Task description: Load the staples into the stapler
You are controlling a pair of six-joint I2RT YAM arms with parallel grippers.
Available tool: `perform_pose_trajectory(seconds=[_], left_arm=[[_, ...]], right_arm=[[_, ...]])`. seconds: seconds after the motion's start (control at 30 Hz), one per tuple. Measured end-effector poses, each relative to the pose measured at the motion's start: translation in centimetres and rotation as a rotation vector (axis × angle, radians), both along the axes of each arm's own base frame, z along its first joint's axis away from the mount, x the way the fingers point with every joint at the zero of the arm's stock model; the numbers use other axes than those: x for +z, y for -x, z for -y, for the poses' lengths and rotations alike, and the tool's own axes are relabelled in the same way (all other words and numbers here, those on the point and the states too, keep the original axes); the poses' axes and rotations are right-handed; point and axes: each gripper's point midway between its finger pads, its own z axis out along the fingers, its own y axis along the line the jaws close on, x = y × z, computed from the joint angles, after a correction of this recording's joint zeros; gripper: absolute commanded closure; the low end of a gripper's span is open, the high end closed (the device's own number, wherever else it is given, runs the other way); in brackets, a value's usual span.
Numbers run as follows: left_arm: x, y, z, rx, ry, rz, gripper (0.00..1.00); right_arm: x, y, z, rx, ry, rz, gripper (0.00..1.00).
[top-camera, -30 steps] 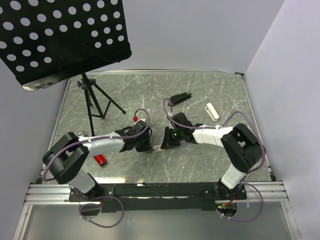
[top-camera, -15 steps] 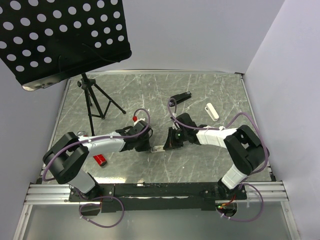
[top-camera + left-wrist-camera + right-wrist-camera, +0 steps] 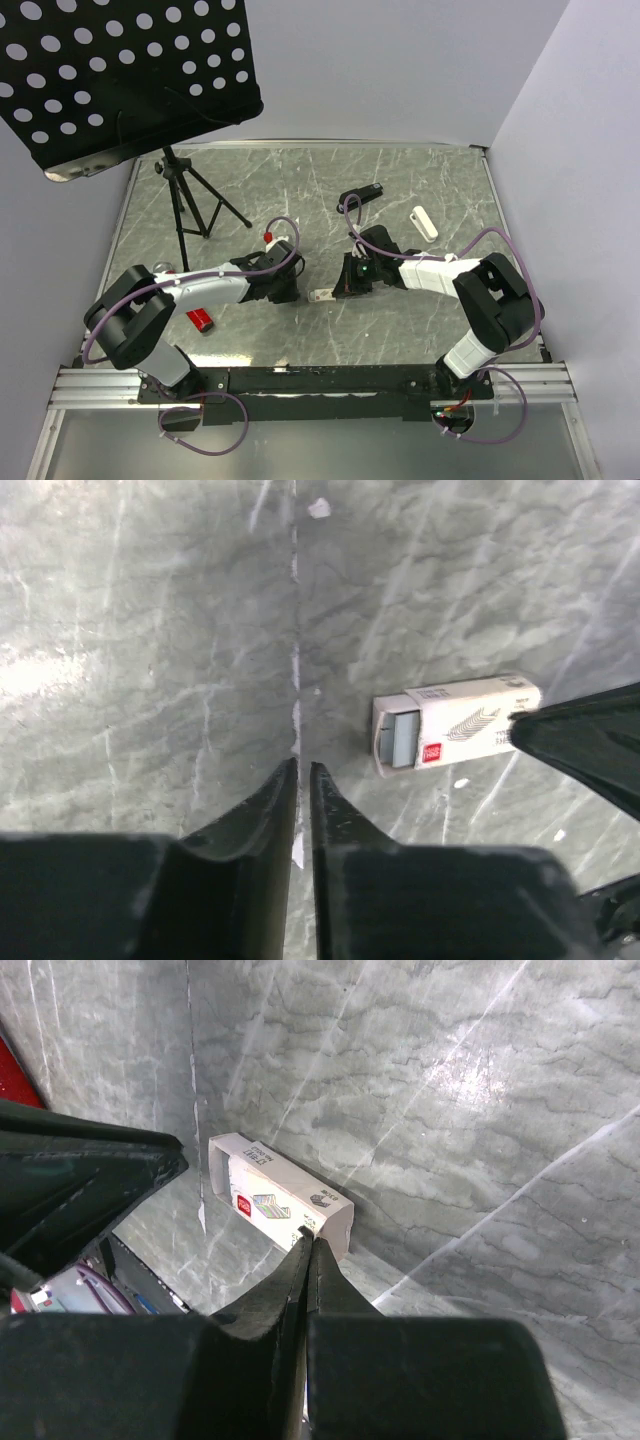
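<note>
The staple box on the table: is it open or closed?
Open. The staple box lies flat, one end open, a grey insert showing inside.

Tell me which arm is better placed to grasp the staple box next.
Left, probably. The right gripper has its shut tips at the end of the staple box; it already holds the box. The left gripper, barely open, points at the table beside the box.

Grey marble-patterned tabletop (image 3: 300,180), pale veins and streaks. Plain pale walls on three sides: back wall (image 3: 380,70), right wall (image 3: 570,150), left wall (image 3: 40,250). Black perforated music stand (image 3: 120,70) on black tripod (image 3: 190,205), far-left corner of tabletop. Aluminium rail (image 3: 100,385) along near edge. Soft overhead light, glare patches on tabletop in wrist views.
</note>
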Motion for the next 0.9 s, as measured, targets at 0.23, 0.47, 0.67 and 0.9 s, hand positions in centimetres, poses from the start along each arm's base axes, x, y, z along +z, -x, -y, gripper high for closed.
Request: perform_pose_trajectory(seconds=[0.23, 0.47, 0.67, 0.9], left_arm=[[1.5, -0.4, 1.2, -0.013, 0.058, 0.02, 0.58], [1.3, -1.0, 2.2, -0.023, 0.064, 0.013, 0.7], [-0.1, -0.6, 2.3, -0.037, 0.033, -0.018, 0.74], [-0.1, -0.9, 3.0, -0.05, 0.03, -0.016, 0.76]], right_arm=[[0.0, 0.0, 0.0, 0.0, 0.0, 0.0, 1.0], [0.0, 0.0, 0.0, 0.0, 0.0, -0.001, 1.0], [0.0, 0.0, 0.0, 0.0, 0.0, 0.0, 1.0], [0.0, 0.0, 0.0, 0.0, 0.0, 0.0, 1.0]])
